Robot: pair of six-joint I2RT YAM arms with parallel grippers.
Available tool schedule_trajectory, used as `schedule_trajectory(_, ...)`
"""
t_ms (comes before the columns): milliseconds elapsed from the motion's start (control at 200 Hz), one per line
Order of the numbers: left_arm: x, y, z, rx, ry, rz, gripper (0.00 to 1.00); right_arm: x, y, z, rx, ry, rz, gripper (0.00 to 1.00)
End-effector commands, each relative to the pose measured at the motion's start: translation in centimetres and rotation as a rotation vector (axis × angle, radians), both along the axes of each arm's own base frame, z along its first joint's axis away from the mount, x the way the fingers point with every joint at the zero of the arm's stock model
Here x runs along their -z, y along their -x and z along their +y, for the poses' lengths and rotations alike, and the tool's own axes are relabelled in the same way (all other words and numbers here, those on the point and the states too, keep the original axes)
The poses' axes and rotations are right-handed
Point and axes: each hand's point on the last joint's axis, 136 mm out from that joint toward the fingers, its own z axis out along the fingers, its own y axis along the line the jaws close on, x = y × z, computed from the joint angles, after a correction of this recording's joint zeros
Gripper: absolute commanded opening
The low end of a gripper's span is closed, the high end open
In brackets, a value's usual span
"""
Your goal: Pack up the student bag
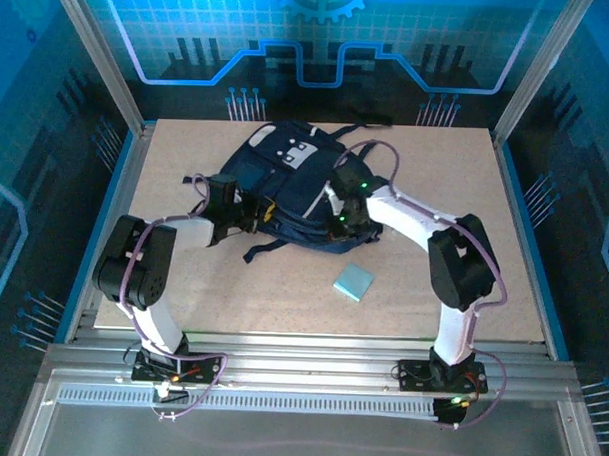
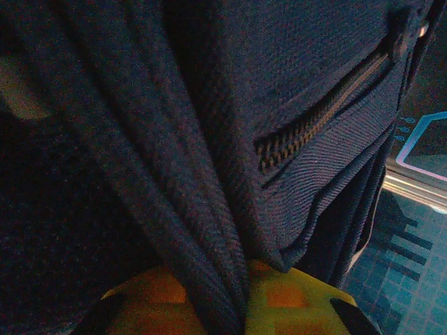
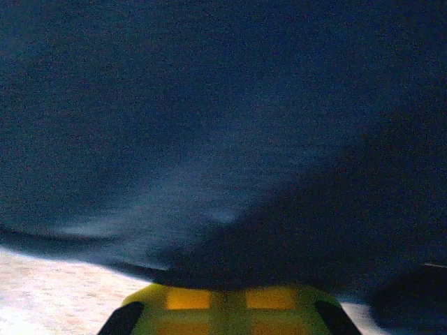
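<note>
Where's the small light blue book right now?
In the top view, the small light blue book lies flat on the table, right of centre. It sits just on the near side of the student bag, not touching it.

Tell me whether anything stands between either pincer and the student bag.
Nothing visible does. The left pincer grips a fold of the student bag, and the right pincer grips its near right side. The pale blue pad lies on the table nearer the arms, apart from both.

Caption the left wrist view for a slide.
Left tool pinches a fold of the navy student bag beside its zip.
</note>
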Motion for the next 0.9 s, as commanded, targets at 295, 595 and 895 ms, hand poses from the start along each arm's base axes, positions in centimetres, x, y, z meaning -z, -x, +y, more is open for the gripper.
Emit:
schedule_trajectory(295, -3.1, -1.4, 5.4, 0.136, -0.148, -0.056, 0.00, -3.2, -6.6, -8.2, -0.091, 0.164, -0.120, 0.00)
schedule_trajectory(595, -4.8, -8.2, 7.1, 0.161, -0.195, -0.134, 0.09, -2.7, 0.0, 4.8, -0.385, -0.074, -0.073, 0.00)
schedule_trajectory(895, -8.8, -10.0, 9.3, 0.117, -0.319, -0.171, 0.86, -2.9, 2.5, 17.1, -0.520, -0.267, -0.080, 0.00)
